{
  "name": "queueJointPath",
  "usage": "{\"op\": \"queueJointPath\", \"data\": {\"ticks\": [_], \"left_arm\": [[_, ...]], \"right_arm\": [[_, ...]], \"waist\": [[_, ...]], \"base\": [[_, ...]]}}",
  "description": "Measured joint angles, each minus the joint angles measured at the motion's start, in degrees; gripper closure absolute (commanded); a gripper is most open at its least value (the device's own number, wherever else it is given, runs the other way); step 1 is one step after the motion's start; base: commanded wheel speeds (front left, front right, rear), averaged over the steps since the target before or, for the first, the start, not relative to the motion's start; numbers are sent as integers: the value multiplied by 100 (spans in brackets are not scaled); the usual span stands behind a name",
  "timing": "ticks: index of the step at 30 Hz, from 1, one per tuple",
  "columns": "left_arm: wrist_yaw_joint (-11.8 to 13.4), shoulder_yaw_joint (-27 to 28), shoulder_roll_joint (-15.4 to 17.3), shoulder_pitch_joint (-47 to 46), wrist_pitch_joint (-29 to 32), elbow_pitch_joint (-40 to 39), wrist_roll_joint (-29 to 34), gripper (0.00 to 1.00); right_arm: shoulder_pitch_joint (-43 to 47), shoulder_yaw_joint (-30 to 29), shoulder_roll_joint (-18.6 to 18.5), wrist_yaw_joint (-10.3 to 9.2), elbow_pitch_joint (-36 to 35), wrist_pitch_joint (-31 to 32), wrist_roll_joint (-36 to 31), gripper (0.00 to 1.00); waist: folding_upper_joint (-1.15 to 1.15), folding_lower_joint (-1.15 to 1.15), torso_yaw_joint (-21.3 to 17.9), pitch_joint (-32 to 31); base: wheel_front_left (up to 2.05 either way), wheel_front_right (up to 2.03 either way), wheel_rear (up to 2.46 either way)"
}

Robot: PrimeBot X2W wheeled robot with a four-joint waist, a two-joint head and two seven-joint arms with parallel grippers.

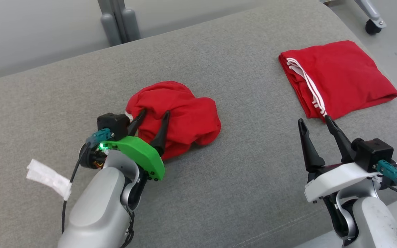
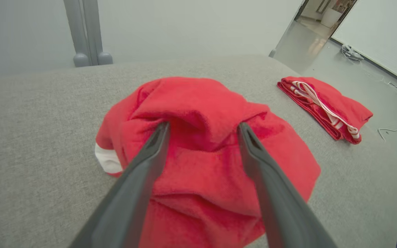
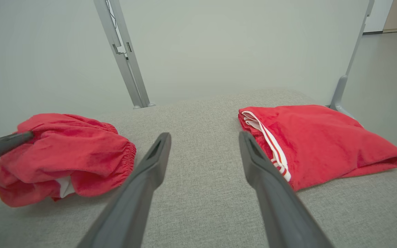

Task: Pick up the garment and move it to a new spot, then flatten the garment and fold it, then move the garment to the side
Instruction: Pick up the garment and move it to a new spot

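On the grey fabric-covered tabletop (image 1: 219,193), starting at the far left: one white tape tag (image 1: 48,178) on a black cable (image 1: 67,203), beside the pale left forearm (image 1: 98,210). Farther back, past the tabletop's far edge, one grey post (image 1: 119,20).

Next, the left hand (image 1: 154,112), green-collared, fingers spread apart, tips down on red cloth, clamped on nothing.

Under those tips, near the middle of the tabletop: the crumpled garment (image 1: 188,117). Bright red, bunched into a rounded heap, deeply creased, with a gathered elastic edge on its right side and a small white patch at its left.

Well apart to the right, close to the tabletop's right edge: the folded garment (image 1: 346,75). Same red, laid flat in a rough square, white stripes along its left edge.

Just in front of its near corner, the right hand (image 1: 314,119), white-collared, fingers likewise apart and empty. Right fingertip at that corner; touching or not, cannot tell.

Off the tabletop at upper right, one black caster (image 1: 372,27).

Counted: two red garments, one crumpled and one folded; two hands, both spread; one tape tag; one post; one caster.
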Motion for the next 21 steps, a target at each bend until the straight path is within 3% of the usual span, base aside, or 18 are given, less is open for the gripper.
{"op": "queueJointPath", "data": {"ticks": [7, 14, 21], "left_arm": [[33, 411, 294, 740, -881, -713, -131, 0], [213, 1128, 532, 1634, -994, -1694, -11, 0], [254, 1775, 541, 2439, -1000, -2267, 294, 0]], "right_arm": [[147, -118, -42, -1, -8, 49, 0, 0], [291, -227, -56, 0, -43, 121, -1, 0], [458, -303, -51, 0, 34, 171, 1, 0]], "waist": [[0, 0, 421, -247], [0, 0, 863, -513], [0, 0, 1247, -761]], "base": [[0, 0, 0], [0, 0, 0], [0, 0, 0]]}}
